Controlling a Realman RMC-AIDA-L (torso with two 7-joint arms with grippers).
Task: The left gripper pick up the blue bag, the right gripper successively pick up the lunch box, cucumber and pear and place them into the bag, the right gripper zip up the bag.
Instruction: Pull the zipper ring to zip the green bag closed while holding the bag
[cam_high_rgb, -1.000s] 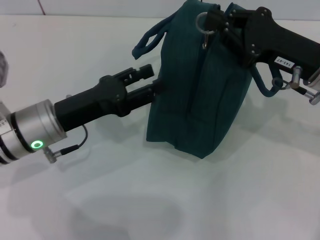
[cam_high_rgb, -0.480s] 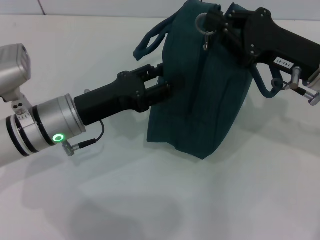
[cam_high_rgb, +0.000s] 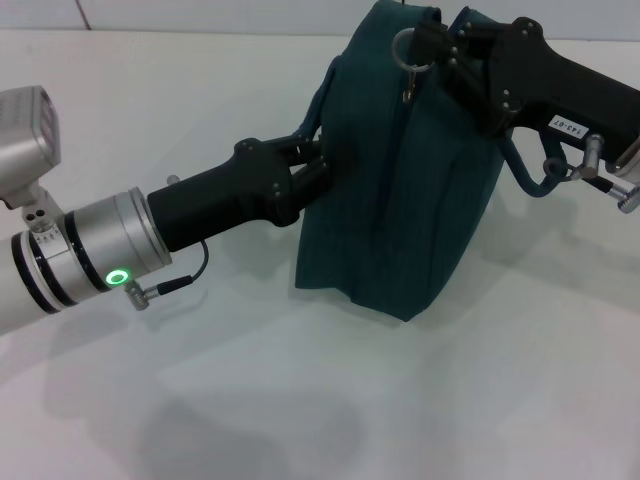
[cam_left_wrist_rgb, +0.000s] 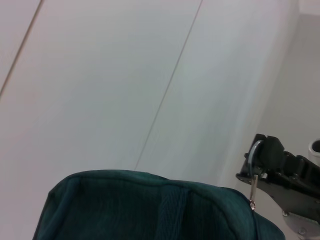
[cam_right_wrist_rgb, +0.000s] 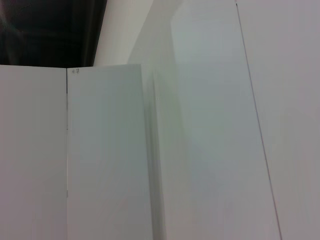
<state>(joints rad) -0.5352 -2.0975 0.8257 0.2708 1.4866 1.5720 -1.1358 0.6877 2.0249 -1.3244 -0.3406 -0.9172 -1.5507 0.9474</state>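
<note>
The blue bag (cam_high_rgb: 400, 200) stands upright on the white table, its zipper running up the middle of the side facing me. My left gripper (cam_high_rgb: 312, 168) is pressed against the bag's left side, closing on the near loop handle (cam_high_rgb: 322, 105). At the bag's top, my right gripper (cam_high_rgb: 432, 45) is shut on the metal ring pull (cam_high_rgb: 403, 45) of the zipper. The left wrist view shows the bag's top edge (cam_left_wrist_rgb: 150, 205), the ring pull (cam_left_wrist_rgb: 254, 156) and the right gripper (cam_left_wrist_rgb: 280, 170) beyond it. The lunch box, cucumber and pear are out of view.
The bag's second handle (cam_high_rgb: 530, 170) hangs under the right arm. White table (cam_high_rgb: 300, 400) lies all around the bag. The right wrist view shows pale panels and a dark area at the top left.
My left gripper moved right to the bag and began closing on the near handle, drawing the loop in against the bag. The right gripper and ring pull stayed put.
</note>
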